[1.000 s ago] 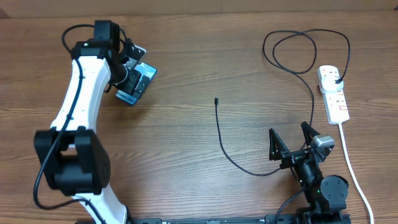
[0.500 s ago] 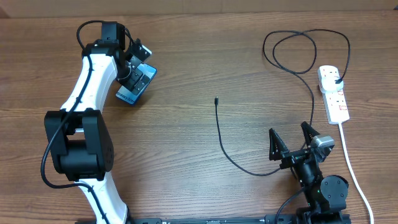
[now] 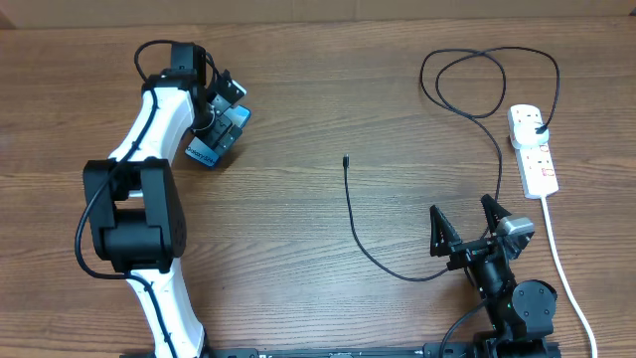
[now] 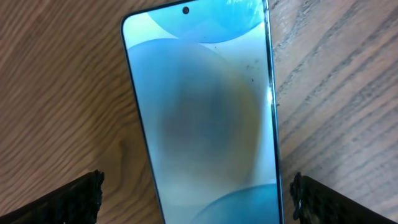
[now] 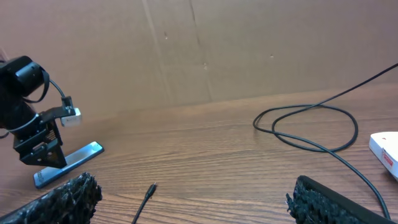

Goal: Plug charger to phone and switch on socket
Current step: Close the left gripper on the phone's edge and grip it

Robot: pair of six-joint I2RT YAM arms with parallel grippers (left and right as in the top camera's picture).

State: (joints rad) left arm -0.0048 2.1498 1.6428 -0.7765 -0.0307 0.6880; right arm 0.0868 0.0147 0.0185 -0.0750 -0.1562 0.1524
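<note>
Ok, status: left gripper (image 3: 219,119) is pointed down over the phone (image 3: 202,153) at the far left of the table (image 3: 298,80), jaws spread wide and holding nothing. In the left wrist view its two fingers (image 4: 74,199) stand either side of the phone (image 4: 205,124), apart from both long edges; the screen faces up, light blue-teal, with the camera hole at the far end. Can't tell whether any part of the gripper touches the glass. The right gripper (image 3: 465,227) sits near right, jaws also wide open and empty, with the charger cable (image 3: 353,224) passing just beside or under it (overhead doesn't separate the two). The connector tip (image 3: 345,159) lies loose mid-table, well apart from the phone, not plugged in. From there the cable curves toward the near right, climbs along the right side, loops at the far right, and ends in the black plug (image 3: 538,126) seated in the socket (image 3: 532,149). The socket lies flat at far right, red-orange markings on top; switch position unreadable. Its white cord (image 3: 561,259) runs to the near right edge.
</note>
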